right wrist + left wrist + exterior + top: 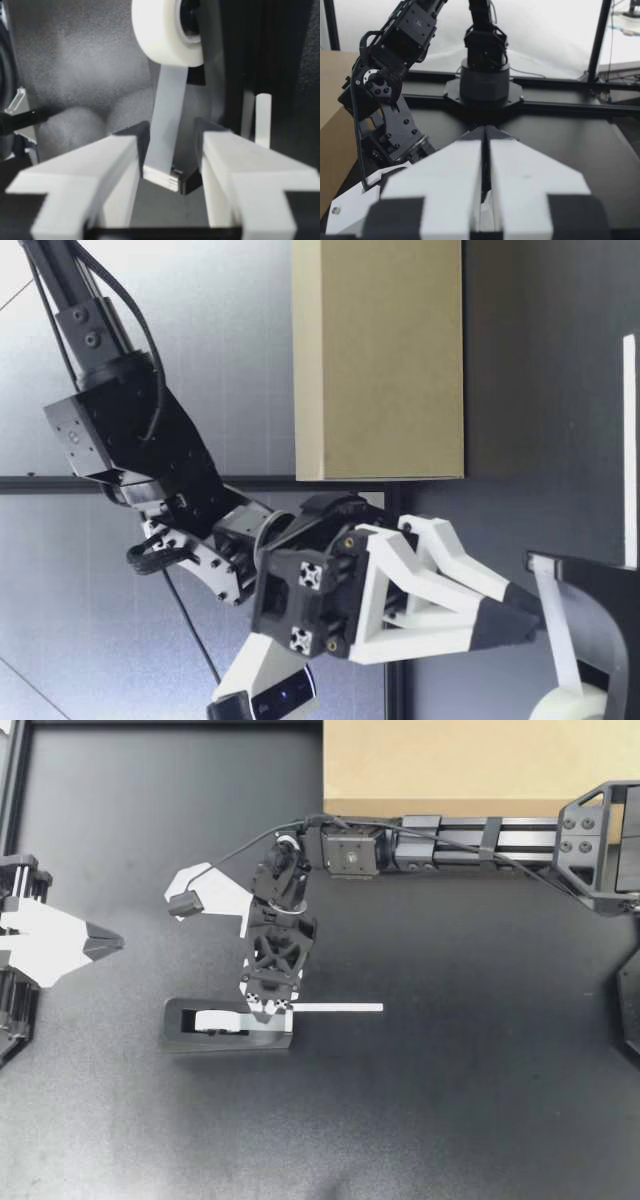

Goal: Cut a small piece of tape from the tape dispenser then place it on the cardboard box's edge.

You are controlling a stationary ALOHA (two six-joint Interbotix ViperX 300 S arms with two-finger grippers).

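Your right gripper (273, 1009) is down at the cutter end of the tape dispenser (230, 1042), fingers (115, 165) spread on either side of the tape strip (167, 120) coming off the roll (165, 30), not pinching it. The left gripper (108, 942) is well off to the side, closed on nothing. The cardboard box (470, 765) is at the table's (450, 1120) far edge. A loose white strip (340, 1008) lies beside the dispenser.

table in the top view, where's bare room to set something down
Free: the table stretch on the side of the tape dispenser and white strip away from the cardboard box; also the patch beside the box toward my left arm. Crowded: at the dispenser, under my right tool, with my left tool near.
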